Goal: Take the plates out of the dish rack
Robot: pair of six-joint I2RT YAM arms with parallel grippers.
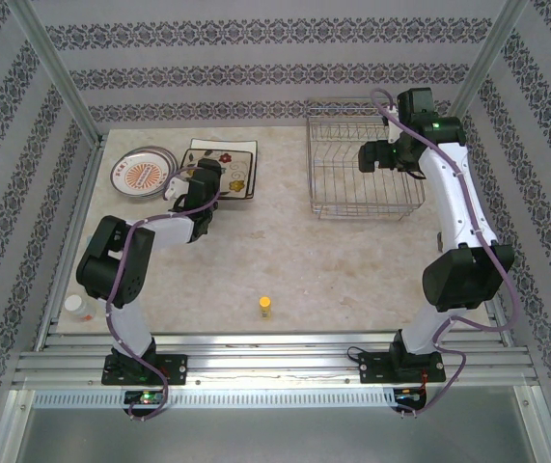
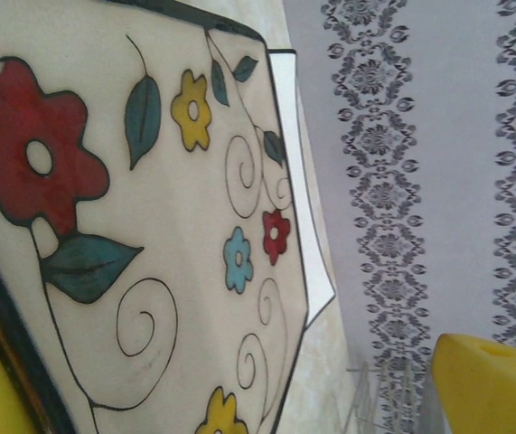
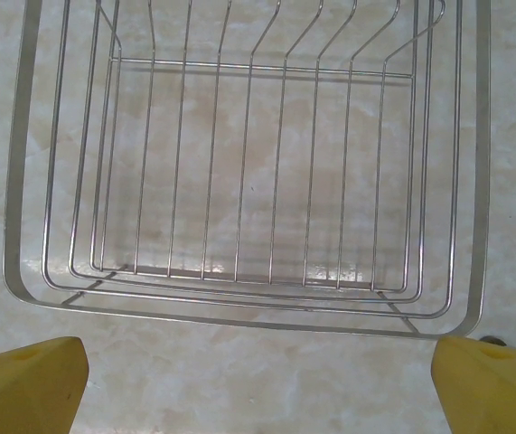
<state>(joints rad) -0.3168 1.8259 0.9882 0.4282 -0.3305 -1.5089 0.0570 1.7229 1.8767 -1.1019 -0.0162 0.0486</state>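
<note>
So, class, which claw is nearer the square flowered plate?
Left. The left claw is at the square plate's edge; the right claw hovers over the dish rack, across the table.

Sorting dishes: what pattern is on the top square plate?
Square plate: coloured flowers, swirls; left wrist view.

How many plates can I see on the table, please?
At least 4: two stacked round plates at the far left of the table and two stacked square plates just right of them. Others may lie stacked beneath them.
</note>
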